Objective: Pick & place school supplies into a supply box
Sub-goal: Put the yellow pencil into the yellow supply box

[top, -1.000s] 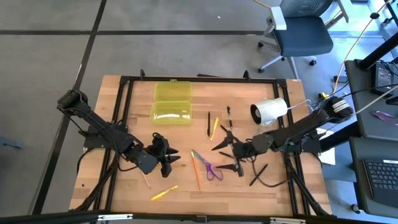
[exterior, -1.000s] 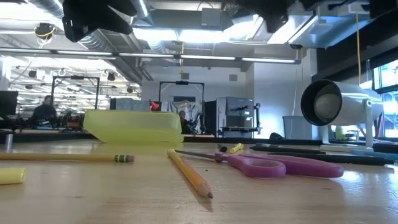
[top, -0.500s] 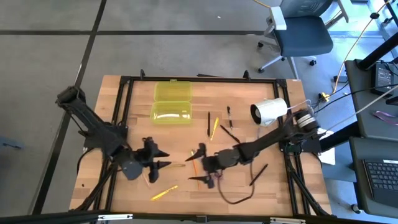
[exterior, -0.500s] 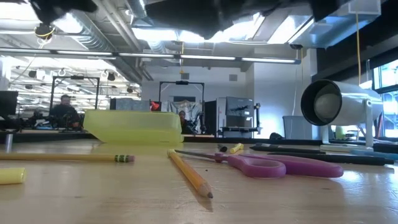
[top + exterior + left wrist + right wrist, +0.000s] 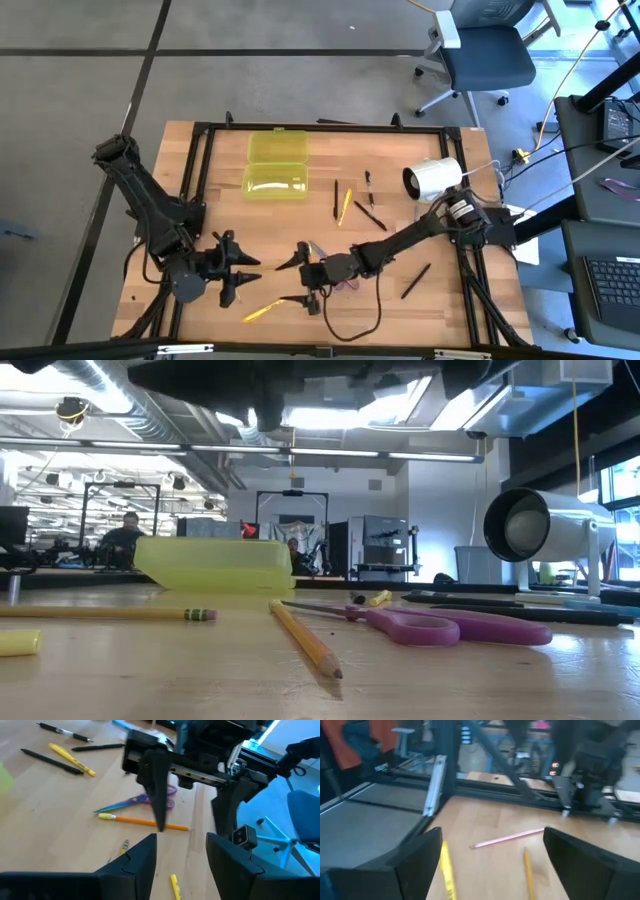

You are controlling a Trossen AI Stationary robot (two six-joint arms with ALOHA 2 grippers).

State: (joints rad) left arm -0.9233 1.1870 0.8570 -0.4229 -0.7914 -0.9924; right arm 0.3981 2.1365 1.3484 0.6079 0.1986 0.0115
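Observation:
The yellow-green supply box (image 5: 275,166) lies open at the table's far middle, its lid spread flat beside its base. Pens and pencils are scattered on the wood: a black pen (image 5: 336,198), a yellow pen (image 5: 345,205), an orange pencil (image 5: 145,822), a yellow marker (image 5: 262,311) and a pale pencil (image 5: 507,838). The purple-handled scissors (image 5: 147,800) lie under my right arm. My right gripper (image 5: 288,282) hangs open above the table's near middle, pointing toward its left edge. My left gripper (image 5: 240,275) faces it, open and with nothing between its fingers (image 5: 135,865).
A white cylinder (image 5: 432,178) stands at the far right. More black pens (image 5: 368,213) lie beside it, and another (image 5: 415,282) near the right edge. A black metal frame (image 5: 200,180) runs round the tabletop. A person sits in the room behind the table (image 5: 125,538).
My right gripper has swept from the table's right middle toward its left and near edges, sinking a little, and now hangs close to my left gripper. My left gripper has drawn back toward the near left corner. Nothing on the table has moved.

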